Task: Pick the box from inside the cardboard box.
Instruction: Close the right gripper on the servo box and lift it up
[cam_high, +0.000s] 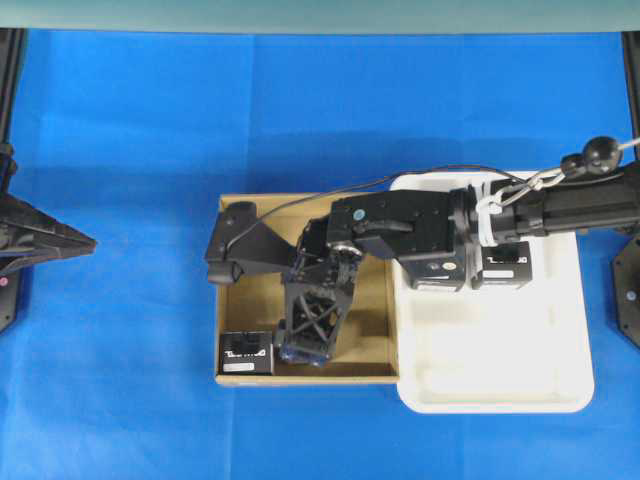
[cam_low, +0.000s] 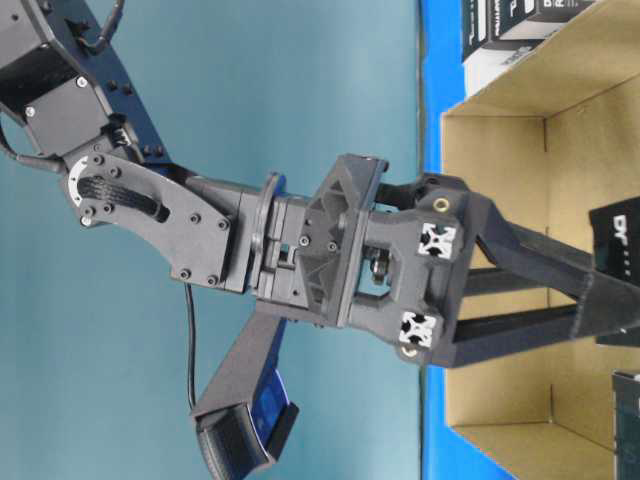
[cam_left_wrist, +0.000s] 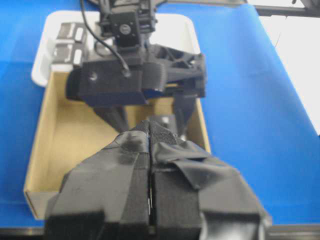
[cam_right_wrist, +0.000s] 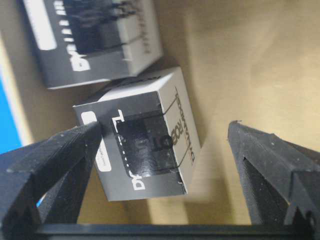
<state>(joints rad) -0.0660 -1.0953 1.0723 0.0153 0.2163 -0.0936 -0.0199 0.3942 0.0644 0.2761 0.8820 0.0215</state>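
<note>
The cardboard box (cam_high: 255, 310) lies mid-table, and my right arm reaches across into it. In the right wrist view my right gripper (cam_right_wrist: 166, 127) is open around a black box (cam_right_wrist: 145, 150) with white lettering. The left finger (cam_right_wrist: 55, 155) is at the box's side, while the right finger (cam_right_wrist: 265, 165) stands well apart from it. A second black box (cam_high: 246, 353) rests in the cardboard box's front left corner, just beside the first. My left gripper (cam_high: 86, 242) hovers at the table's left edge, shut with nothing in it, its fingers (cam_left_wrist: 135, 150) pressed together.
A white tray (cam_high: 500, 350) touches the cardboard box's right side and holds four black boxes (cam_high: 435, 272) (cam_high: 503, 266) under my right forearm. Blue cloth (cam_high: 150, 130) covers the table. The cardboard walls (cam_low: 500, 120) are low.
</note>
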